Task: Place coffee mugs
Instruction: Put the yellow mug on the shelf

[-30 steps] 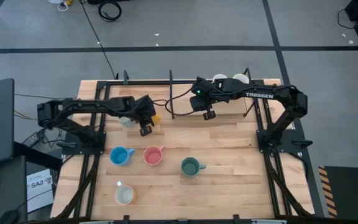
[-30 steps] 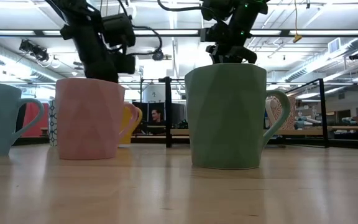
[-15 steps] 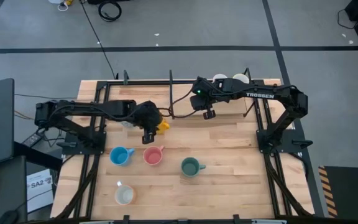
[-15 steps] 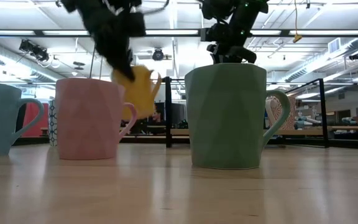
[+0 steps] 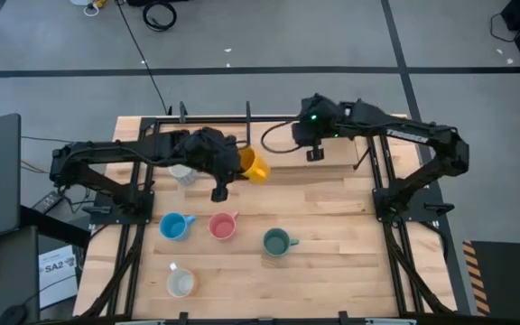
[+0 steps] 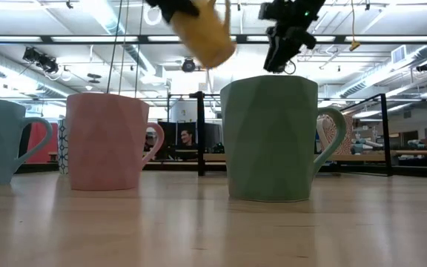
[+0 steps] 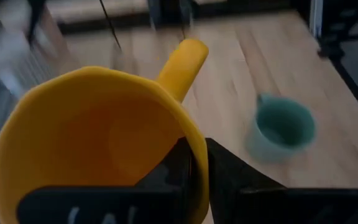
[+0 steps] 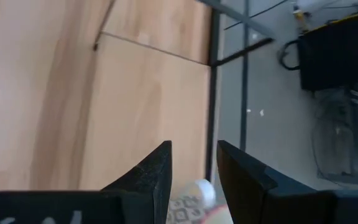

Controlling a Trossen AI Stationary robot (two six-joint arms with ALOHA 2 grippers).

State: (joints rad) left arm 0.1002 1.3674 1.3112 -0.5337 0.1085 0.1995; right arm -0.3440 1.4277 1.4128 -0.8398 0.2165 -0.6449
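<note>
The left gripper (image 5: 239, 163) pinches the rim of the yellow mug (image 5: 254, 166), one finger inside the cup and one outside, and holds it tilted in the air above the middle back of the surface (image 5: 332, 262). In the low view that mug (image 6: 206, 33) hangs above the rims of the standing ones.

The right gripper (image 5: 313, 150) hovers near the back edge with its fingers a little apart and nothing between them; a patterned mug (image 8: 188, 208), only partly in view, sits just below it.

The right arm bears the maker's name, TROSSEN.

Standing in a row on the surface: one light blue mug (image 5: 175, 226), one pink mug (image 5: 221, 226), one teal-green mug (image 5: 276, 242). One cream mug (image 5: 181, 284) stands nearer the front edge. A pale mug (image 5: 181, 173), probably white, shows under the left arm. Bare wood lies open to the right of the teal-green mug.
</note>
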